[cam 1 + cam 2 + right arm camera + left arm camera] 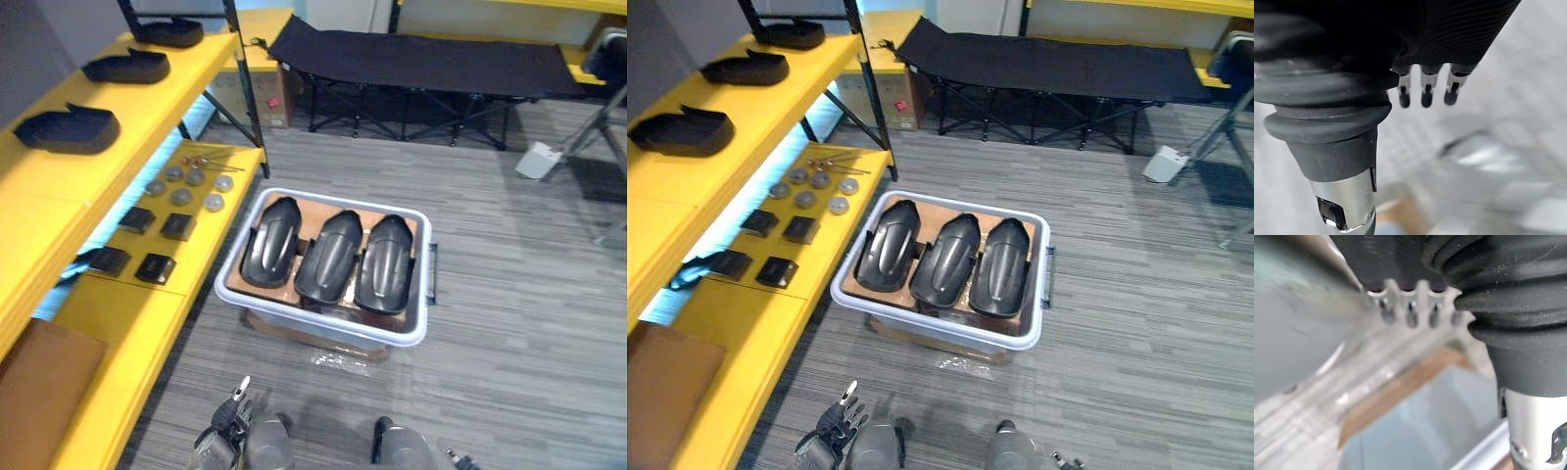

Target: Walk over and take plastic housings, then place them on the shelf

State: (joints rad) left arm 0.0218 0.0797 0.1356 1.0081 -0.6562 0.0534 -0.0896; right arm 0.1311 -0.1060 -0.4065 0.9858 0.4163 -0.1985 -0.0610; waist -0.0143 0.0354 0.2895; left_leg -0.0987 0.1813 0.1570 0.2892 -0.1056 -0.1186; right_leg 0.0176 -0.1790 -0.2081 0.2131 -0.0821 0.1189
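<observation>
Left eye: 3 black plastic housings lie side by side in a white bin at centre, and my left hand is at 7 o'clock. Left wrist: its fingers are loose and empty. Right wrist: my right hand hangs relaxed, holding nothing.

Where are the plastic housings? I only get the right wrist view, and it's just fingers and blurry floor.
Observer: Three black housings lie side by side in a white bin on the floor ahead.
Operator: Are any on the shelf?
Observer: Yes, three shelf housings sit on the yellow shelf, to the robot's left.
Operator: Is my other hand holding one?
Observer: No, the left hand is empty, fingers relaxed, on the near side of the bin.
</observation>
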